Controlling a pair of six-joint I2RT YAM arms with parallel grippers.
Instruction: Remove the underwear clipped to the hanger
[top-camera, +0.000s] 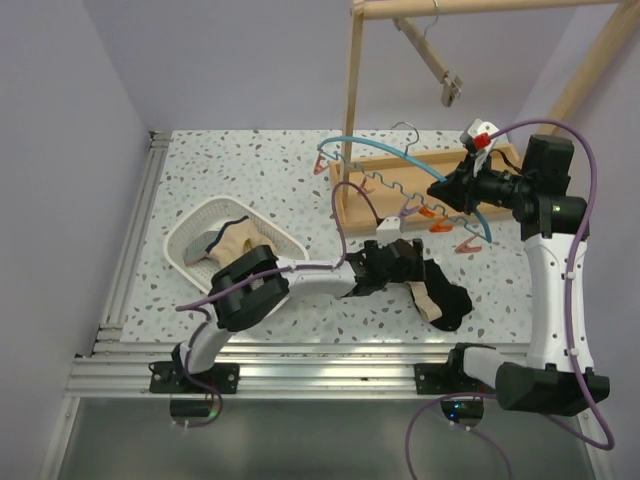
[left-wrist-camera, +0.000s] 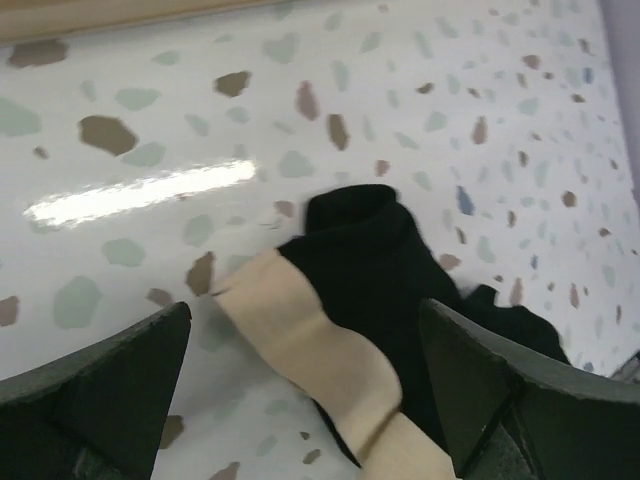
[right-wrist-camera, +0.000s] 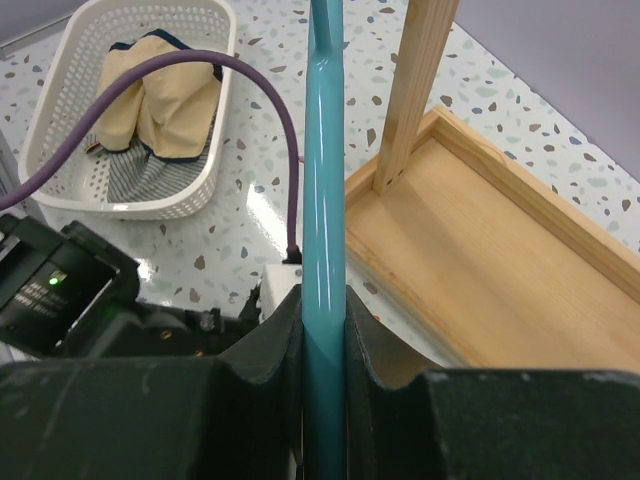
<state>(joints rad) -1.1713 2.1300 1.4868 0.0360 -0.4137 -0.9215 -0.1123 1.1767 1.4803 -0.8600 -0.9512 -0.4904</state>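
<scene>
The black pair with a pale waistband (top-camera: 445, 296) lies loose on the table, in the lower middle and right of the left wrist view (left-wrist-camera: 380, 260). My left gripper (top-camera: 405, 266) is open just above it, its jaws spread either side of the waistband (left-wrist-camera: 305, 330). My right gripper (top-camera: 446, 190) is shut on the teal hanger (top-camera: 380, 143), whose bar runs up between its jaws (right-wrist-camera: 323, 310). The beige pair (top-camera: 236, 240) (right-wrist-camera: 160, 95) and the grey striped pair (top-camera: 200, 250) (right-wrist-camera: 140, 175) lie in the white basket (top-camera: 190, 225). I see no cloth on the hanger.
The wooden rack's post (top-camera: 354, 100) and base tray (right-wrist-camera: 480, 260) stand right behind the hanger. Orange clips (top-camera: 430, 212) dangle from the hanger. A wooden hanger (top-camera: 440, 70) hangs from the top rail. The basket (right-wrist-camera: 60, 90) sits at the left.
</scene>
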